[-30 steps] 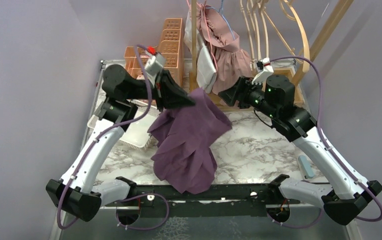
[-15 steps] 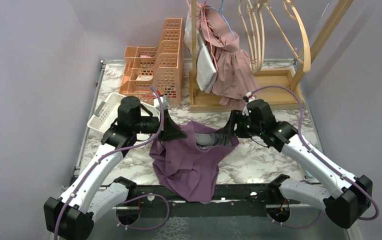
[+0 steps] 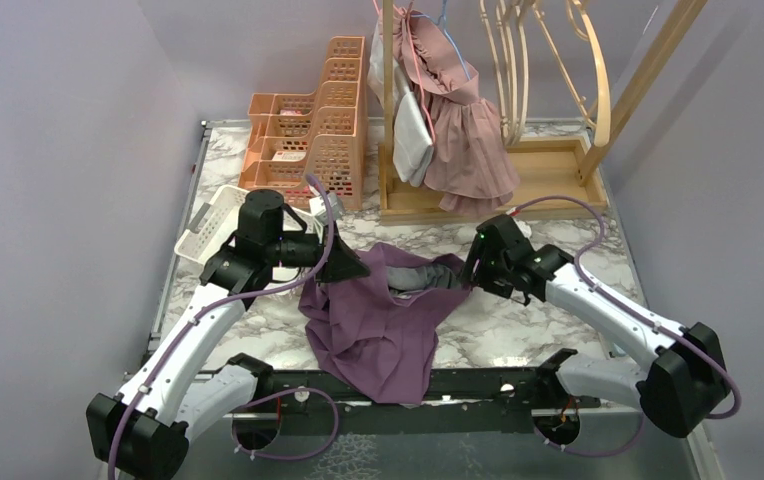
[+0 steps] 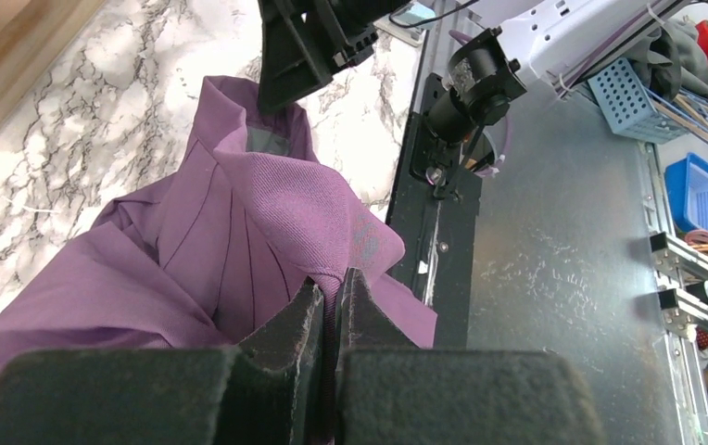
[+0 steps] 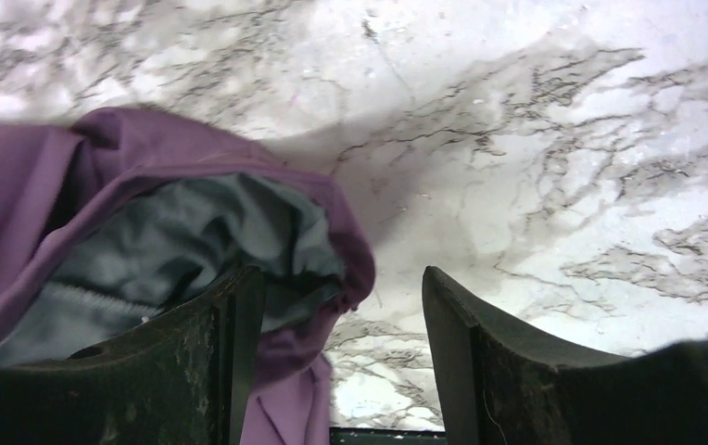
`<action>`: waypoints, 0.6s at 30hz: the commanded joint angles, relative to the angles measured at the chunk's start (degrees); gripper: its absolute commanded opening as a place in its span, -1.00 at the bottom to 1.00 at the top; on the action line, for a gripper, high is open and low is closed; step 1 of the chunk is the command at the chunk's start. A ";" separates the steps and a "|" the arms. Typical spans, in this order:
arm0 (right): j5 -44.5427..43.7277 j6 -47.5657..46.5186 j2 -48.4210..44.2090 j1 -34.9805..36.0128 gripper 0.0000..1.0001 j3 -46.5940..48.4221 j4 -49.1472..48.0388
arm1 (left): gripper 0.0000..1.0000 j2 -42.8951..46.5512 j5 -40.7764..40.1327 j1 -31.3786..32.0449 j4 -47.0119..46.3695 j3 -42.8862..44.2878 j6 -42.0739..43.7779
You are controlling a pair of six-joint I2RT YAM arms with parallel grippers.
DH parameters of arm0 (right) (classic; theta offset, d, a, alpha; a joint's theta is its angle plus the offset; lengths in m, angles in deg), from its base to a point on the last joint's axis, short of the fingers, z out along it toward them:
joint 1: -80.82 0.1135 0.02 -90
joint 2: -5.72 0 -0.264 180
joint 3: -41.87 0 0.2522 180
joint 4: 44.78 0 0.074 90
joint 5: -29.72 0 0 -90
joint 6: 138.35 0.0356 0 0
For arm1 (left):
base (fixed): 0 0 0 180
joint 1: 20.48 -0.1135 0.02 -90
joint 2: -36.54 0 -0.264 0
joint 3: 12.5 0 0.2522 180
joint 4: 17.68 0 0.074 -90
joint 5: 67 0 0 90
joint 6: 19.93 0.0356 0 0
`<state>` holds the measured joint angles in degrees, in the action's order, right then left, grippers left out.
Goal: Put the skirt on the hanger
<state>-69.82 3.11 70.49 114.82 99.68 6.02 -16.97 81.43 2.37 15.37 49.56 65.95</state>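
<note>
The purple skirt [image 3: 378, 325] lies spread on the marble table, its waistband with grey lining held up at the far side. My left gripper [image 3: 354, 268] is shut on the waistband's left part; the left wrist view shows cloth [image 4: 267, 199] pinched between its fingers [image 4: 332, 278]. My right gripper [image 3: 466, 272] is open at the waistband's right end. In the right wrist view the skirt's rim [image 5: 146, 213] lies against its left finger, inside the open gripper [image 5: 336, 289]. Wooden hangers [image 3: 518, 70] hang on the rack at the back.
A wooden rack base [image 3: 548, 160] stands at the back, with a pink dress [image 3: 463, 130] and a white garment [image 3: 413, 140] hanging on it. Orange baskets [image 3: 308, 130] stand at the back left. A white basket [image 3: 216, 225] lies by my left arm.
Both arms came down from near the rack to the table with the skirt. The skirt now rests on the marble. The right gripper has come to the waistband and is still open.
</note>
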 commanded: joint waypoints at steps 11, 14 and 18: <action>-9.00 8.23 3.78 -0.21 -0.98 4.85 10.62 | -1.00 3.20 -18.39 0.08 -3.74 5.43 -5.13; -17.53 8.66 2.80 -0.16 -0.99 12.92 20.79 | -1.00 5.18 -23.65 0.08 -7.21 6.65 -8.05; -24.74 5.09 0.06 -0.16 -0.99 26.19 30.12 | -1.00 8.33 -30.32 0.06 -8.68 8.14 -9.93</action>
<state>-81.29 9.97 74.27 114.89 115.07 23.14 -12.84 61.21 2.41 12.92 54.04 59.46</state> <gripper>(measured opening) 0.041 0.028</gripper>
